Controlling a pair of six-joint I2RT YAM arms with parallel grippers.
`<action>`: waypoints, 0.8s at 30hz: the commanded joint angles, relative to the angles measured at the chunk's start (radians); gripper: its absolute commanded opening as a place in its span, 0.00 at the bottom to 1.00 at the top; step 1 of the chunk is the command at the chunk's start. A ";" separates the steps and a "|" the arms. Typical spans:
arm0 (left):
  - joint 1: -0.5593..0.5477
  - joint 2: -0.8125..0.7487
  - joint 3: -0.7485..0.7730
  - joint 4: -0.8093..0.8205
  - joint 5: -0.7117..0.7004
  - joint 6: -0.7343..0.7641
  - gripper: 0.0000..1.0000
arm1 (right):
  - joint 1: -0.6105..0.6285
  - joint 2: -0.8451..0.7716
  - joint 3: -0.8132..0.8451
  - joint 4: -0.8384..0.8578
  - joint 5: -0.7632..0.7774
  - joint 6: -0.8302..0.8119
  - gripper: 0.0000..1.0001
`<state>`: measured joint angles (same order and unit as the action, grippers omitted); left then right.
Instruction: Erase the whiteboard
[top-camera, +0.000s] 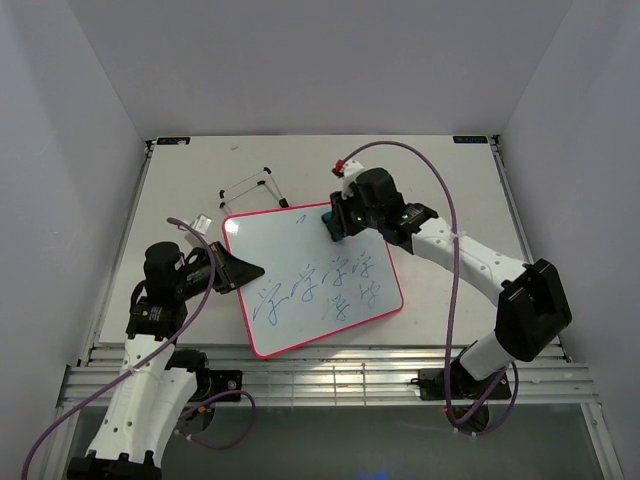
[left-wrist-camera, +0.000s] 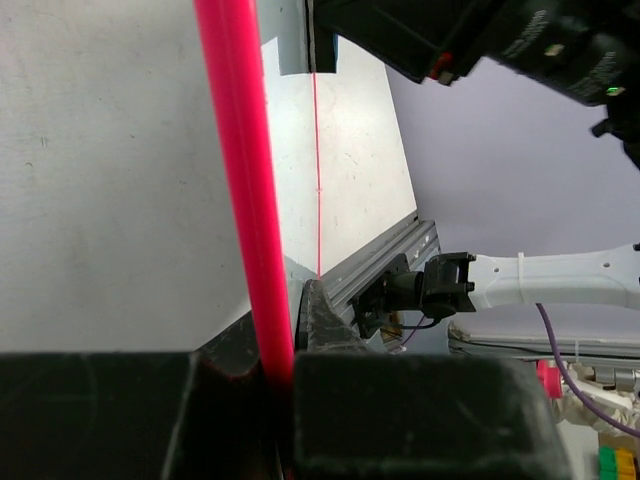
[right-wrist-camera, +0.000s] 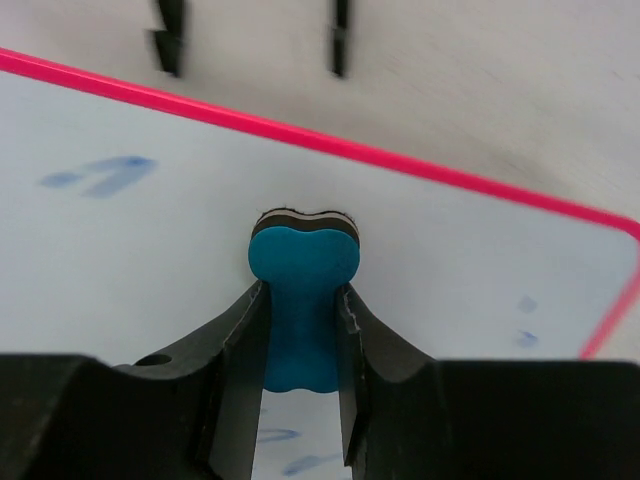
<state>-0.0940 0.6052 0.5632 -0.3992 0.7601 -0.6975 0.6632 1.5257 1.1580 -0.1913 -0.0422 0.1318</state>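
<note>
A thin black wire frame (top-camera: 272, 186) lies on the pale table (top-camera: 450, 170), white walls (top-camera: 300, 60) around.

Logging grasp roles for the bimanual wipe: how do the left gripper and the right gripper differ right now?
The left gripper is shut on the pink-red frame of the large white whiteboard, at its left edge; the right gripper is shut on a small blue bone-shaped eraser. The left sits at the board's side; the right is over its far part, beyond the blue writing. Both are closed on something.
</note>
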 joint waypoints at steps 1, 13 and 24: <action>-0.029 -0.027 0.018 0.134 0.050 0.268 0.00 | 0.166 0.059 0.142 0.015 -0.188 0.065 0.13; -0.029 -0.033 0.020 0.132 0.041 0.266 0.00 | 0.251 0.179 0.364 -0.148 0.014 0.034 0.11; -0.027 -0.041 0.020 0.134 0.045 0.266 0.00 | -0.126 0.074 0.025 -0.125 -0.013 -0.014 0.12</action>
<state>-0.0971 0.6052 0.5632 -0.3809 0.7738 -0.6685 0.6186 1.5833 1.2728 -0.2394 -0.0837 0.1680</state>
